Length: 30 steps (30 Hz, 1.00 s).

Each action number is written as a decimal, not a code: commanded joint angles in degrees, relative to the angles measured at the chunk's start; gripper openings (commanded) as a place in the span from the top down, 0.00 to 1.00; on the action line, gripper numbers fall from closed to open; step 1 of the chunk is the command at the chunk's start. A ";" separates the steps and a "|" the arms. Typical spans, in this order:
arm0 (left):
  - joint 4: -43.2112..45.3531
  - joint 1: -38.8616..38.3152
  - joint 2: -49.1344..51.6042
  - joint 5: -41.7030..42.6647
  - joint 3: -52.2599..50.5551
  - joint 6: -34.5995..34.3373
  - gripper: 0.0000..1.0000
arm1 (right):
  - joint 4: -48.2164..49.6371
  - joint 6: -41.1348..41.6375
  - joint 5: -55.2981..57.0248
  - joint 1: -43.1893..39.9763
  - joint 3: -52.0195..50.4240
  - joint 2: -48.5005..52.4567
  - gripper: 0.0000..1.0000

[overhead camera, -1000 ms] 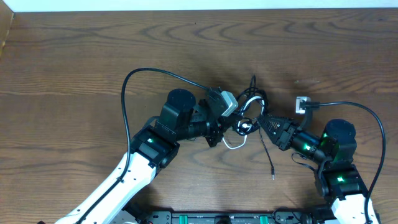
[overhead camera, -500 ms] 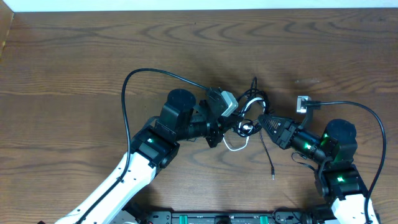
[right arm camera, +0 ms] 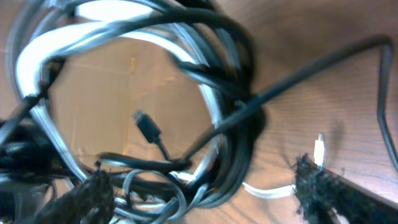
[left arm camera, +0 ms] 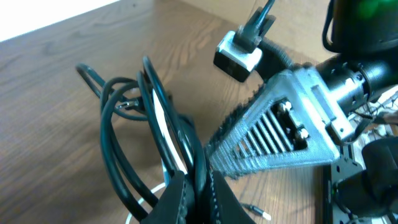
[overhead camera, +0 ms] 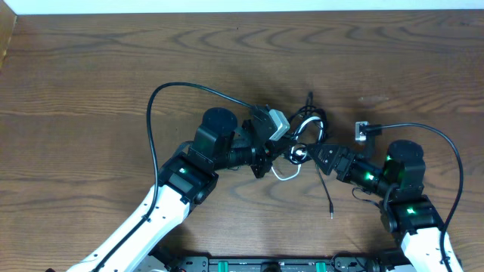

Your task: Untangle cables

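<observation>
The cables (overhead camera: 306,128) form a tangled bundle of black loops with one white cord (overhead camera: 283,176) at mid-table, lifted between the two arms. My left gripper (overhead camera: 290,155) is shut on a black strand of the cables (left arm camera: 143,118); in the left wrist view its jaws (left arm camera: 198,199) pinch that strand. From the right, my right gripper (overhead camera: 319,155) faces the bundle with its fingers spread wide. In the right wrist view the cables (right arm camera: 217,124) hang between those open fingertips (right arm camera: 202,193), with nothing clamped. One loose black cord end (overhead camera: 331,214) trails toward the front edge.
Thick black arm wires arch over the table on the left (overhead camera: 162,98) and on the right (overhead camera: 446,143). A small white camera box (overhead camera: 364,130) sits by the right wrist. The table's far edge (overhead camera: 242,9) runs along the top.
My right gripper has opened wide and released the strand it was pinching; it moved slightly lower. The left gripper stays shut on the cables in the same place.
</observation>
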 commanded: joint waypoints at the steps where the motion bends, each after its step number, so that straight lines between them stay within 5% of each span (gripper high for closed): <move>1: 0.92 0.15 -0.11 1.14 0.96 -0.79 0.92 | -2.36 -0.04 4.74 -0.46 0.70 0.09 0.06; 4: 1.40 0.15 -0.11 1.16 0.96 -4.35 0.92 | -2.67 1.57 7.13 -0.46 0.70 0.11 0.07; 9: 1.68 0.15 -0.11 2.86 0.96 -9.49 0.92 | -2.10 8.24 11.82 -0.46 0.70 0.11 0.24; 19: 4.17 0.04 -0.11 12.50 0.96 -9.51 0.92 | 0.37 12.55 12.26 -0.39 0.70 0.11 0.43; 28: 3.61 0.11 -0.11 12.72 0.96 -7.43 0.93 | 0.37 4.81 12.50 -0.39 0.70 0.09 0.99; 30: 2.08 0.11 -0.11 7.91 0.96 -6.40 0.92 | 0.37 0.11 12.48 -0.42 0.70 0.09 0.99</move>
